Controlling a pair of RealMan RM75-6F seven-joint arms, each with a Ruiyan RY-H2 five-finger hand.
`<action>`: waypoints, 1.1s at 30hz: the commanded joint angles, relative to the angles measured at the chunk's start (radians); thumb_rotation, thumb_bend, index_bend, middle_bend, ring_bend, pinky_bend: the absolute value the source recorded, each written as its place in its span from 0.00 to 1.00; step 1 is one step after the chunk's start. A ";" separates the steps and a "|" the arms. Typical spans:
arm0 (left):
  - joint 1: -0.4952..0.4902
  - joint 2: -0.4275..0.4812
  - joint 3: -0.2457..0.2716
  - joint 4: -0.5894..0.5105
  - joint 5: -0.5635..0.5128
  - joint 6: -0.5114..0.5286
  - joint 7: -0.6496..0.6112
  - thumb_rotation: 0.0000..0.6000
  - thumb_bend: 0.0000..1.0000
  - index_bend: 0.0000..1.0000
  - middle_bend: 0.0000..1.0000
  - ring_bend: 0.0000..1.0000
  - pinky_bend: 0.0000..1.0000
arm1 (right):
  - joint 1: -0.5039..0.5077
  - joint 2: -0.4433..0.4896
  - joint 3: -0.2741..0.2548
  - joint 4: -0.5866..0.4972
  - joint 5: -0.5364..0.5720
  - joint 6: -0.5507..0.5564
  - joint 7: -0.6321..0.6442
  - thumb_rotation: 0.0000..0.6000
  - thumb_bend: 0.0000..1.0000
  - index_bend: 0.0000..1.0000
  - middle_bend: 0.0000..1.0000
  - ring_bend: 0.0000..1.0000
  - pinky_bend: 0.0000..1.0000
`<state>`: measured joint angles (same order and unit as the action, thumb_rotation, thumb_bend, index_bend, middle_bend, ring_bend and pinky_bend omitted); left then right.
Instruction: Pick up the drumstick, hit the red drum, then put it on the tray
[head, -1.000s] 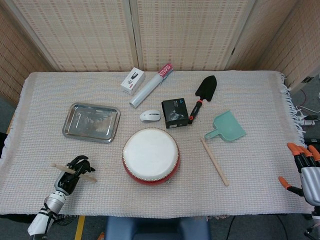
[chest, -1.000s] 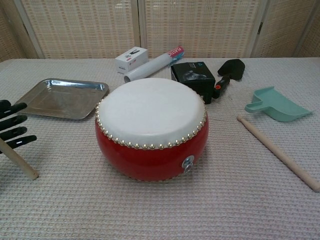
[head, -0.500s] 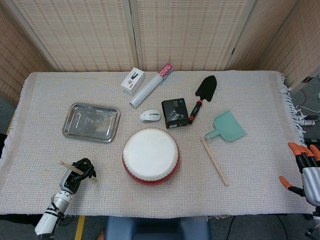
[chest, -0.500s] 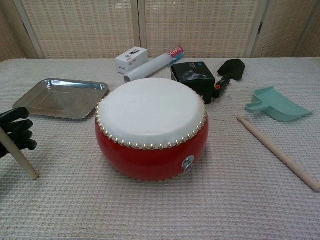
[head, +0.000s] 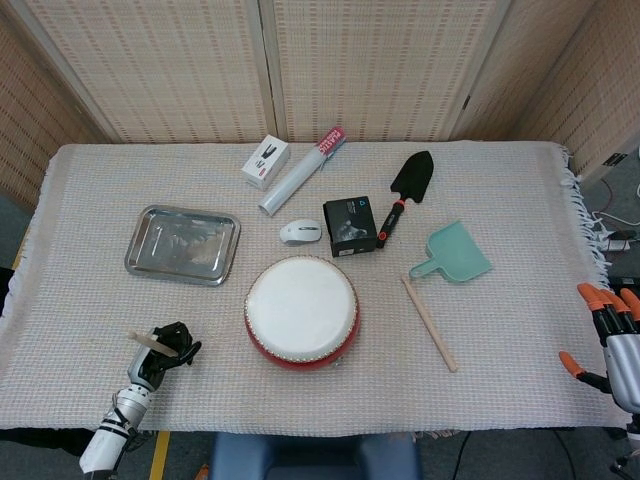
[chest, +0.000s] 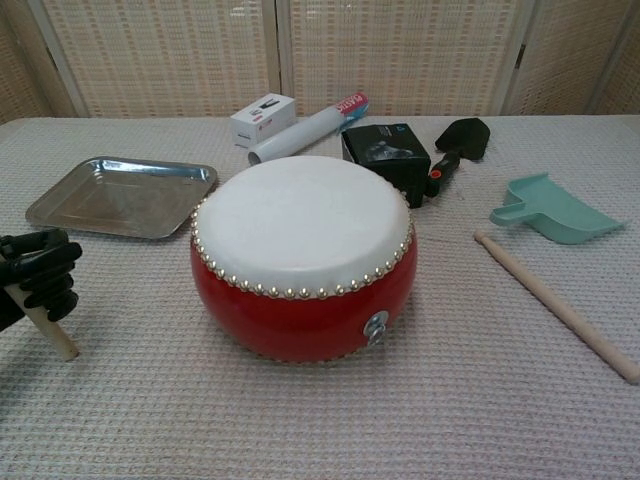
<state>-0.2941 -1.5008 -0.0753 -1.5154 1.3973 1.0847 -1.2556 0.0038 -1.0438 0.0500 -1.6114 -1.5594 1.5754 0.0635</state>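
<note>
Head view, left robot hand: my left robot hand (head: 160, 350) sits near the front left corner of the counter (head: 520, 180), fingers wrapped around a drumstick (head: 152, 342), whose pale end pokes out up and to the left.
Head view, right robot hand: my right robot hand (head: 612, 340) hangs off the right edge of the counter, orange-tipped fingers apart, grasping nothing.
Head view, targets: the red drum (head: 301, 311) stands in the middle near the front edge; the tray (head: 183, 244) lies behind my left robot hand, to the left of the drum, with nothing in it.
Head view, other stick: a second drumstick (head: 429, 323) lies flat on the cloth to the right of the drum, untouched.
Chest view, left robot hand: at the left edge my left robot hand (chest: 38, 277) is clenched on the drumstick (chest: 50, 334), whose lower tip is at or just above the cloth; I cannot tell if it touches.
Chest view, drum and tray: the red drum (chest: 303, 300) is well apart from the stick; the tray (chest: 125, 195) lies beyond.
Progress: I judge the grasp made or nearly so; lifting, striking the drum and laying the stick on the tray are all left.
</note>
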 joint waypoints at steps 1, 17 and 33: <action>0.002 -0.008 0.005 0.007 0.010 0.007 0.019 0.91 0.24 0.72 0.85 0.82 0.72 | -0.001 0.000 0.000 -0.001 0.000 0.001 -0.001 1.00 0.20 0.06 0.10 0.00 0.07; 0.005 -0.062 0.012 0.054 0.002 0.009 0.118 1.00 0.25 0.76 0.90 0.87 0.76 | -0.004 0.001 0.001 0.000 0.001 0.006 0.001 1.00 0.20 0.07 0.10 0.00 0.08; 0.004 -0.092 0.007 0.079 -0.017 -0.013 0.172 1.00 0.29 0.85 0.98 0.96 0.90 | -0.007 0.002 0.003 0.002 -0.002 0.014 0.011 1.00 0.20 0.07 0.10 0.00 0.08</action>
<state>-0.2900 -1.5926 -0.0688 -1.4373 1.3806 1.0730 -1.0843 -0.0036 -1.0416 0.0526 -1.6092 -1.5609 1.5892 0.0743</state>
